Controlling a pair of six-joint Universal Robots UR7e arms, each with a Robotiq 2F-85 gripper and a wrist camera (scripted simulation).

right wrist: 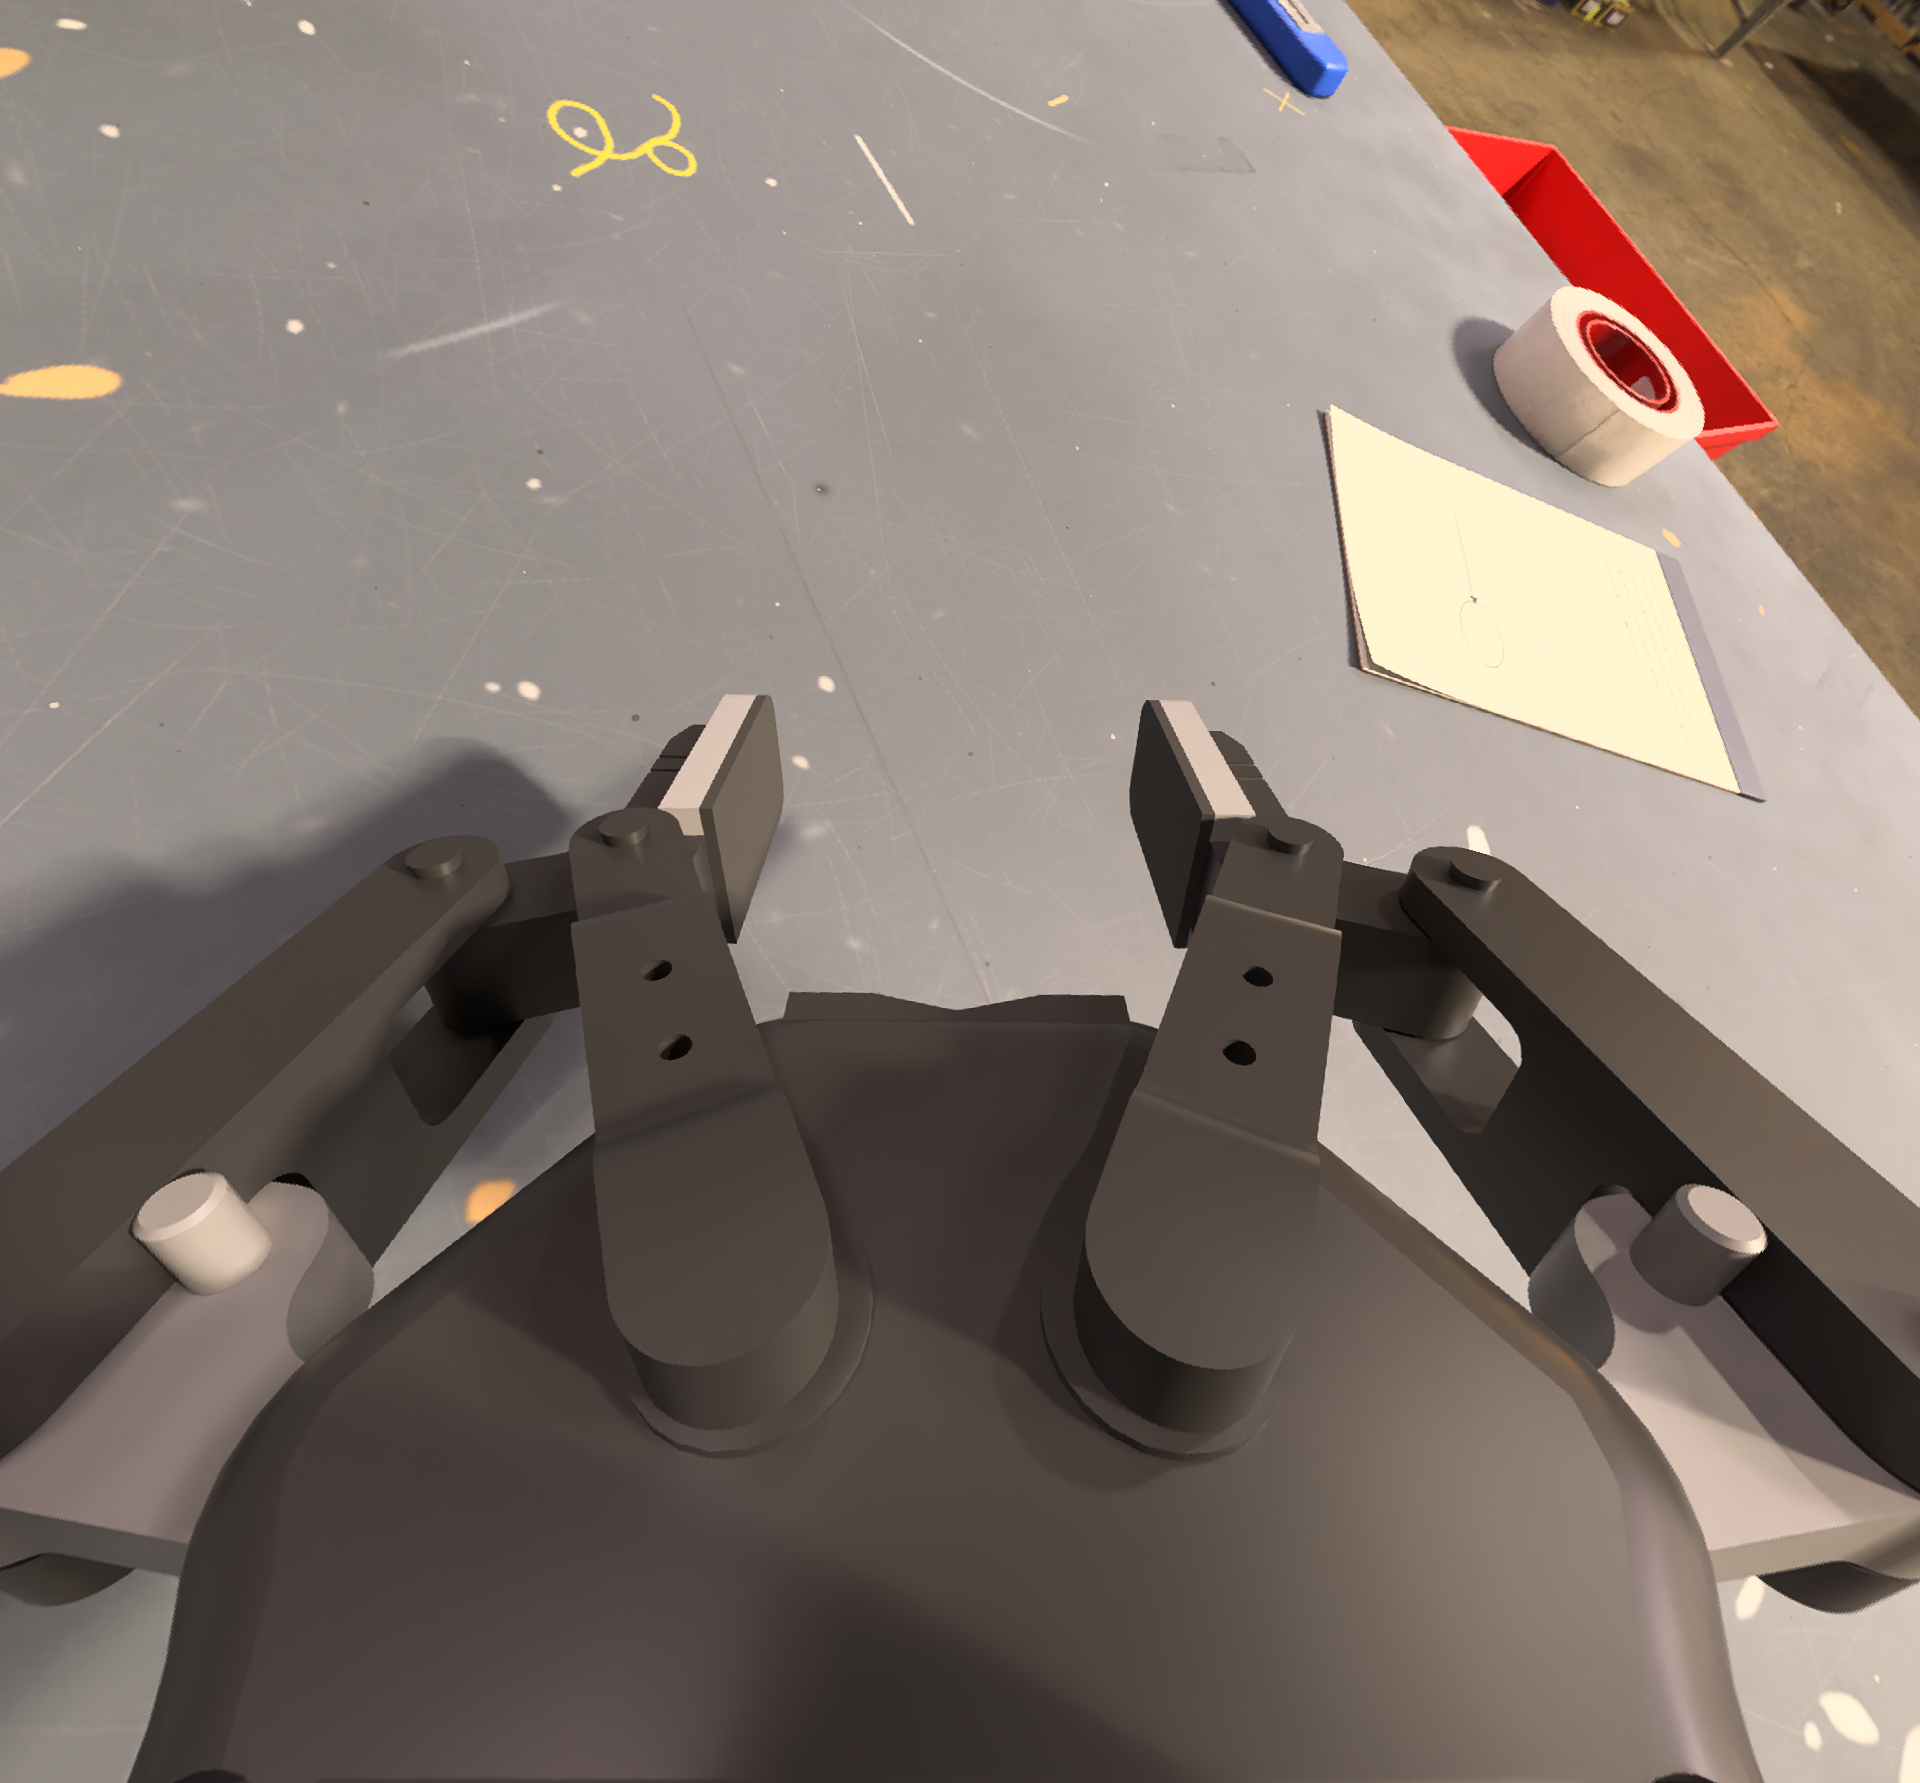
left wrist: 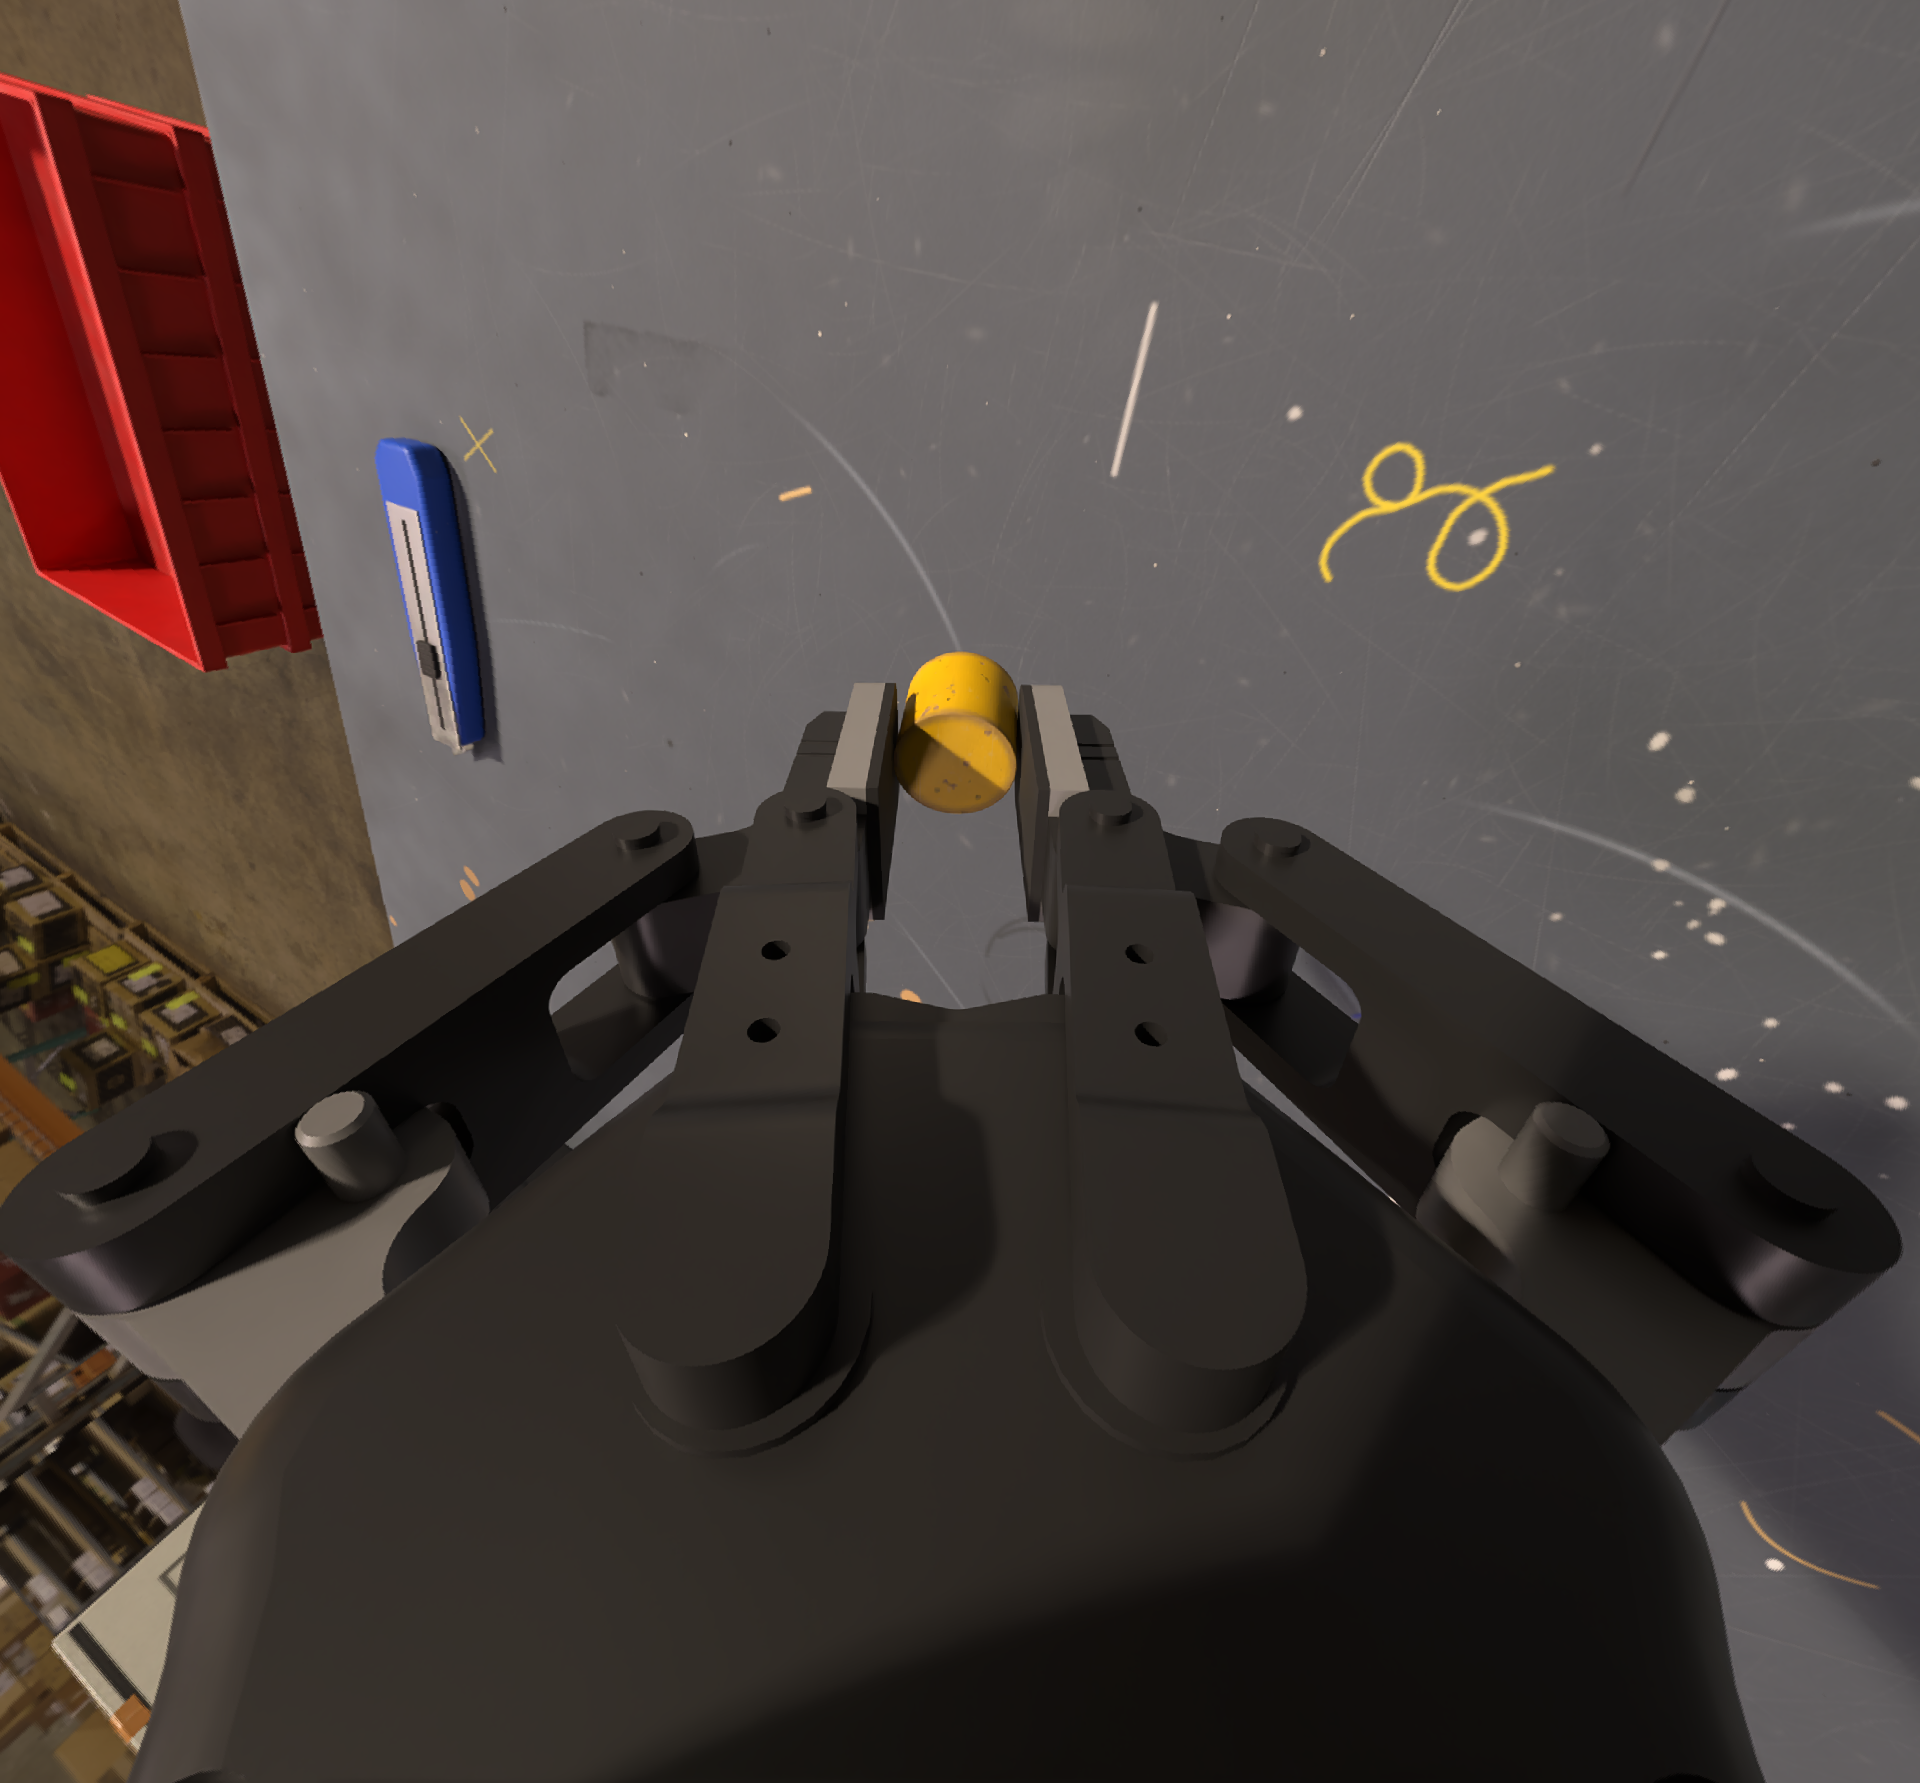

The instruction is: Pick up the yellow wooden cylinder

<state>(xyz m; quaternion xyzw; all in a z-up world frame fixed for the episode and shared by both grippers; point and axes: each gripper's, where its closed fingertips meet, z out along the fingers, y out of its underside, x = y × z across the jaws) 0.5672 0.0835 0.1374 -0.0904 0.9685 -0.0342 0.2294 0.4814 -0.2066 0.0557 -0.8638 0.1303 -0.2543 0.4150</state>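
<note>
Pinched between the 2 pads of the left gripper [left wrist: 957,746]: the yellow wooden cylinder [left wrist: 957,734], lying on its side with 1 flat end turned back toward the wrist camera. Seemingly raised off the grey table [left wrist: 1247,175], though hard to judge from this steep angle. Left of it on the table, well apart, a blue utility knife [left wrist: 431,590], with a small yellow cross mark just beside its far end. Beyond the table's left edge, a red bin [left wrist: 135,362]. To the right, a looping yellow scribble [left wrist: 1439,512] and a thin pale line [left wrist: 1135,388] marked on the surface.

Held low over bare tabletop, the right gripper [right wrist: 956,777], jaws spread wide with nothing between them. Off to its right, a cream sheet of paper [right wrist: 1507,590] lying flat. Just beyond the sheet, near the table edge, a white roll of tape [right wrist: 1595,383] with a red core, standing in front of the red bin. At the far right corner, the blue knife.
</note>
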